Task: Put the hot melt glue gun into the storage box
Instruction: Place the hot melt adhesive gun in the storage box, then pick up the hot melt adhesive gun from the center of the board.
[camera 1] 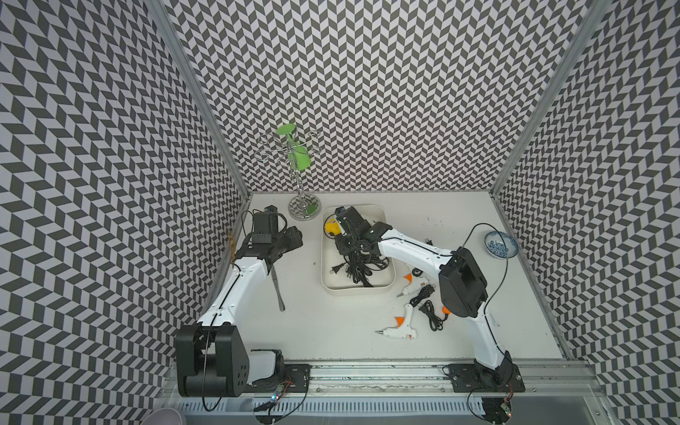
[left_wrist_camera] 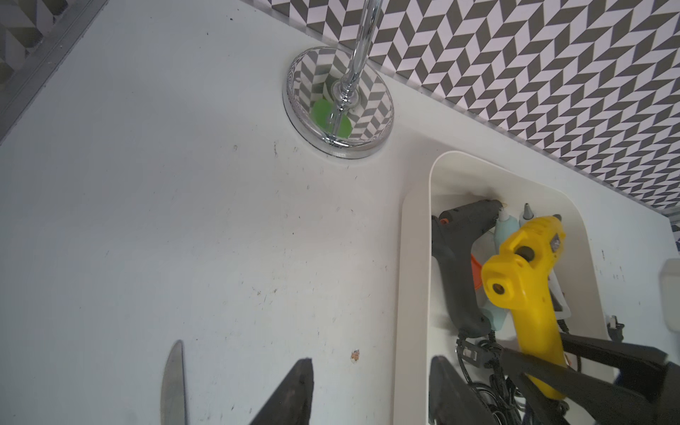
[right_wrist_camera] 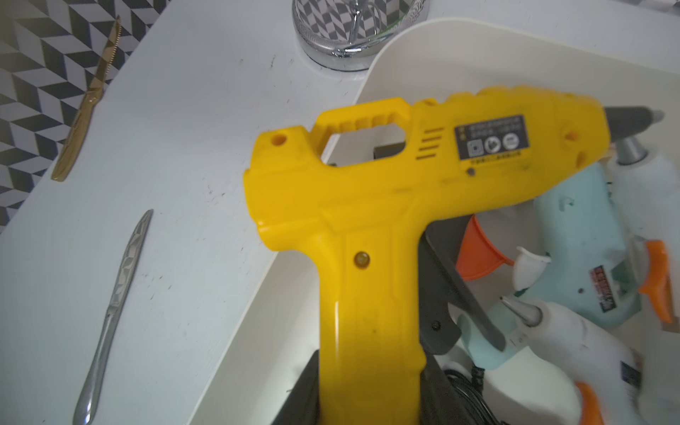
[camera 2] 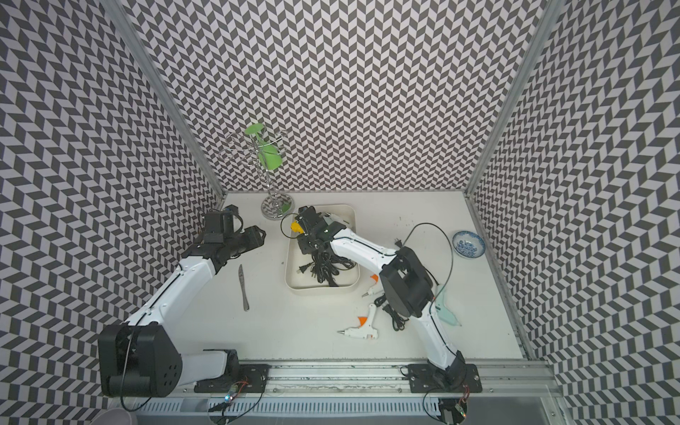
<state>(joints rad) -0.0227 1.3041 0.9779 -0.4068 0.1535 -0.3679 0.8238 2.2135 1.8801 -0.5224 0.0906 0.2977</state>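
My right gripper [right_wrist_camera: 371, 397] clamps the glue gun [right_wrist_camera: 368, 191] by its handle above the box [camera 1: 358, 291] for lowering; my left gripper [left_wrist_camera: 371, 393] gapes empty.

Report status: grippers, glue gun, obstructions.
Left gripper open, empty. Right gripper clamps yellow glue gun over box. Guns, cords piled beneath.

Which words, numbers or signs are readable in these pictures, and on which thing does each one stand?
Nothing can be read for certain.
Dark label on the yellow glue gun: small print and round signs, too blurred to read.
Red and white label on the light blue glue gun: blurred, unreadable.
Black sticker on a white glue gun: too small to read.
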